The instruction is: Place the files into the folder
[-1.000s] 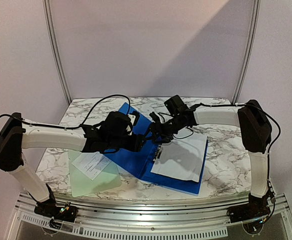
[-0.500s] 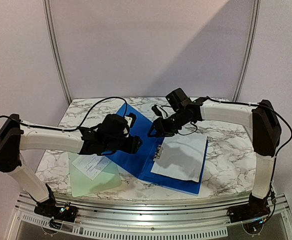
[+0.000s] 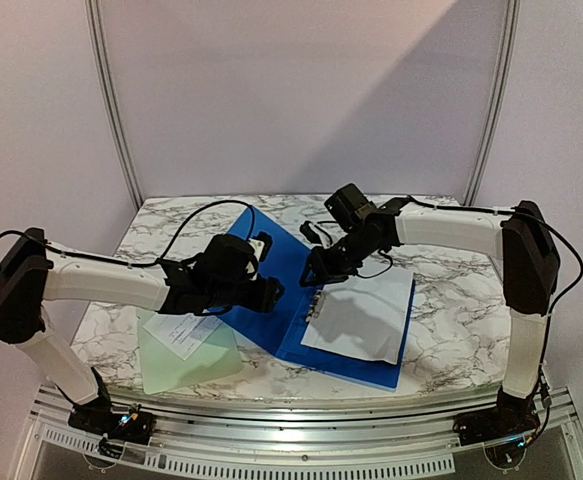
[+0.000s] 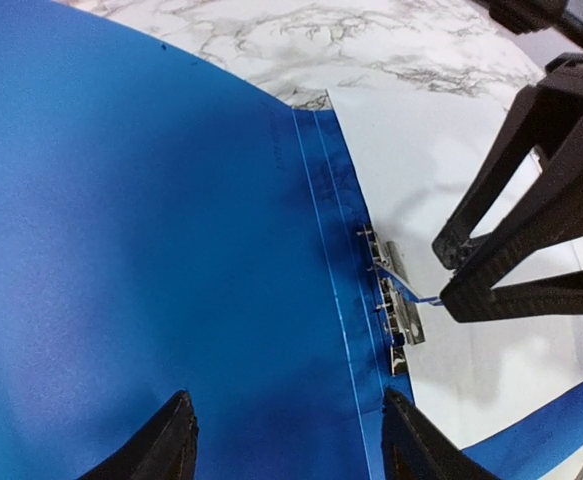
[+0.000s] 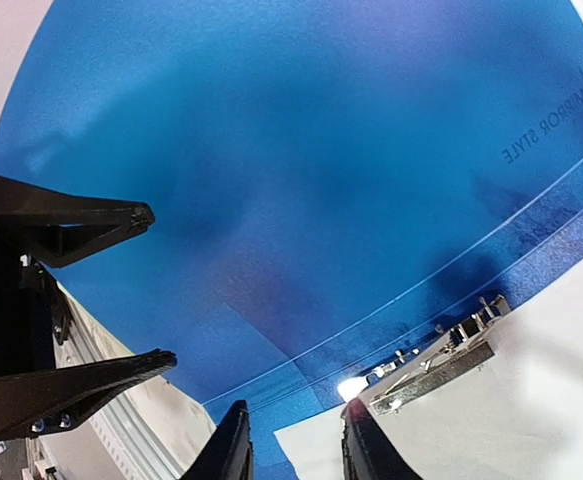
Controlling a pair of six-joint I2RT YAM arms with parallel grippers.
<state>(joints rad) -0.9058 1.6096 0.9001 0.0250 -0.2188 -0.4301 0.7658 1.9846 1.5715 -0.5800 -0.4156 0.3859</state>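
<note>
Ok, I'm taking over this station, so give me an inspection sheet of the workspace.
Surface: white marble-patterned table.
Job's things: glossy blue plastic folder lies open; large white paper sheet on its right half, beside the metal clip; smaller printed paper slip outside it, left.
Clutter: pale green translucent sheet under the slip.
Grippers: left pincer open over the folder's left flap; right pincer narrowly open by the clip, gripping nothing seen.
Cables: black cables loop off both arms.
Surroundings: plain pale walls, metal uprights.
</note>
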